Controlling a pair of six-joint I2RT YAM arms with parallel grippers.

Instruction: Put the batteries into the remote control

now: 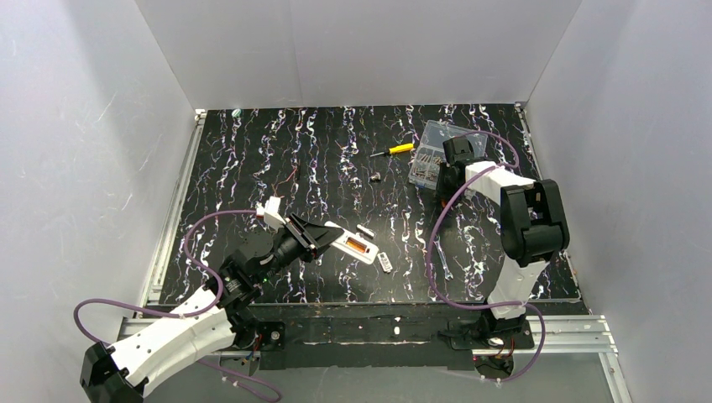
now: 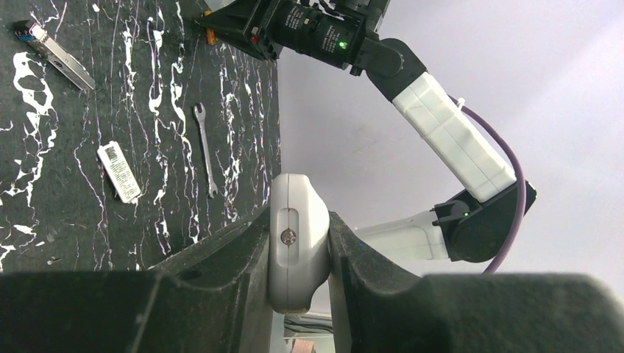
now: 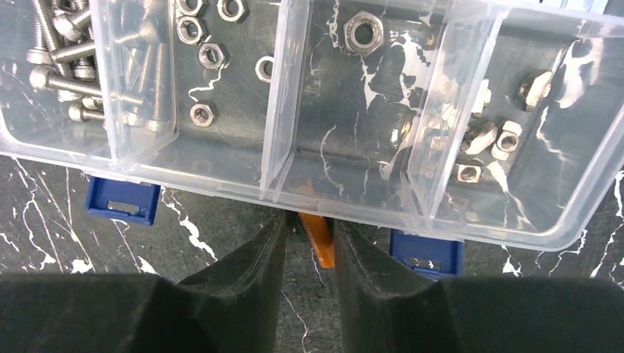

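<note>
The remote control (image 2: 294,195) is held clamped in the left hand (image 2: 298,232), lower centre of the overhead view, and one battery (image 1: 357,247) appears already seated in it. At upper right, by the clear box (image 3: 287,95), the second battery (image 3: 316,246) sits between the narrowed fingers of the right hand (image 3: 309,229). Whether it is gripped cannot be told. It is yet to be carried over and inserted.

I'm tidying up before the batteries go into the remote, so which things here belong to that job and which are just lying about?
Job: remote control, held by the left end effector; orange battery between the fingers of the right end effector.
Lying about: yellow-handled screwdriver, clear box of nuts and bolts, small wrench, metal bar.
</note>
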